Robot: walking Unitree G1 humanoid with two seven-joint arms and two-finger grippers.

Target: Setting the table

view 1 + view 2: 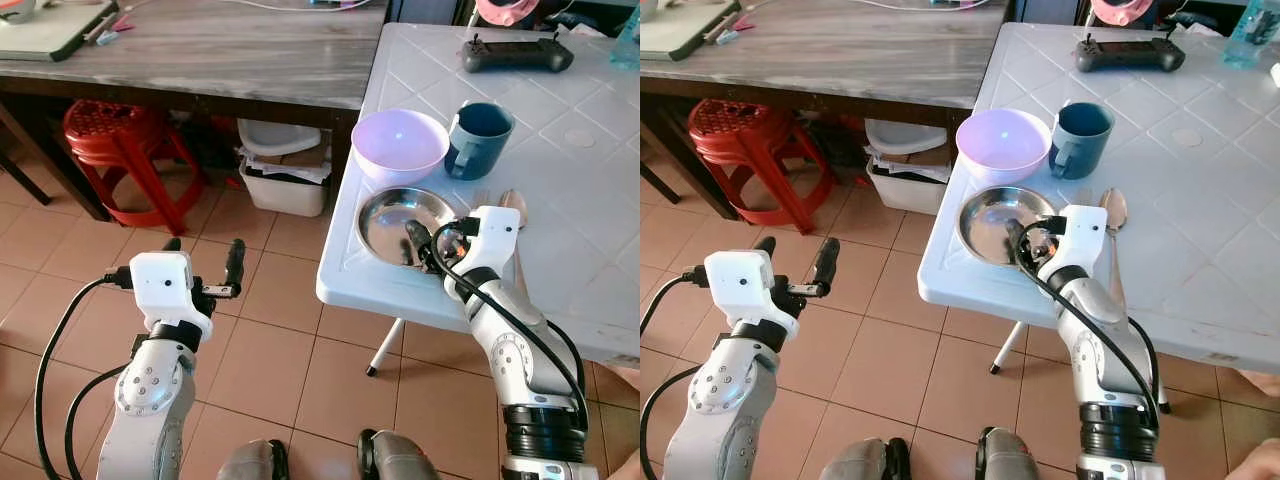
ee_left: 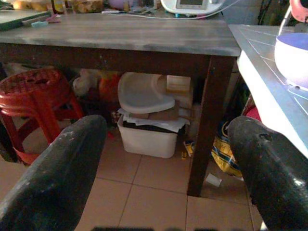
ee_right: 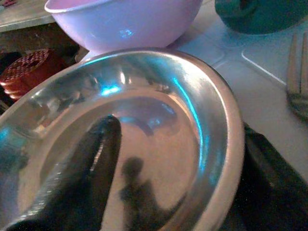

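Observation:
A steel plate (image 1: pixel 383 212) lies near the front left corner of the white table (image 1: pixel 560 250). Behind it stand a purple bowl (image 1: pixel 400 145) and a blue mug (image 1: pixel 478 138). A fork (image 1: pixel 481 198) and a spoon (image 1: pixel 515 205) lie to the plate's right. My right gripper (image 1: pixel 432 245) is open and straddles the plate's near rim. One finger (image 3: pixel 91 163) rests inside the plate (image 3: pixel 159 120), and the other sits outside the rim. My left gripper (image 1: pixel 203 255) is held open over the tiled floor, left of the table, with nothing between its fingers (image 2: pixel 57 168).
A grey wooden table (image 1: pixel 220 45) stands at the back left, with a red stool (image 1: pixel 115 135) and a white bin (image 1: pixel 285 180) under it. A black controller (image 1: pixel 515 52) lies at the white table's far side. The white table's thin leg (image 1: pixel 385 350) slants to the floor.

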